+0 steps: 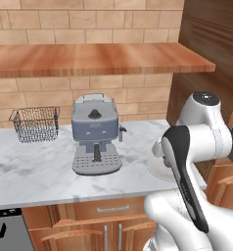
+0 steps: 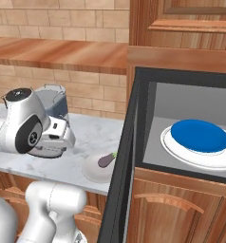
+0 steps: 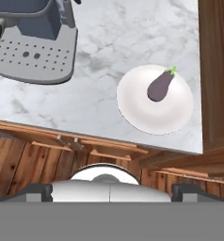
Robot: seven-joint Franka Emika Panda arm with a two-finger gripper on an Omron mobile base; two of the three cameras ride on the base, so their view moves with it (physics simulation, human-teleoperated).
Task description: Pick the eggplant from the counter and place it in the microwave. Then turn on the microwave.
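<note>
Eggplant (image 3: pixel 159 86) on white plate (image 3: pixel 132 110) at counter (image 3: pixel 114 42) front edge, near right corner; microwave (image 2: pixel 148 118) door open. Gripper (image 3: pixel 111 190) jaws wide apart, w/ nothing held, high above. Approach: descend centred, fingers across short axis.

Bright, even rendered light; soft shadows, slightly coarse detail.

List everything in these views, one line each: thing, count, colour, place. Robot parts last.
eggplant: one, dark purple, on the white plate
white plate: one, on the counter beside the wooden cabinet
counter: one, white-grey marble
coffee machine: one, grey, mid counter
wire basket: one, dark, by the wall
microwave: one, door open
blue dish: one, on a white plate inside the microwave
shelf: one, brown wood
pincer: one, open, above the counter
</note>
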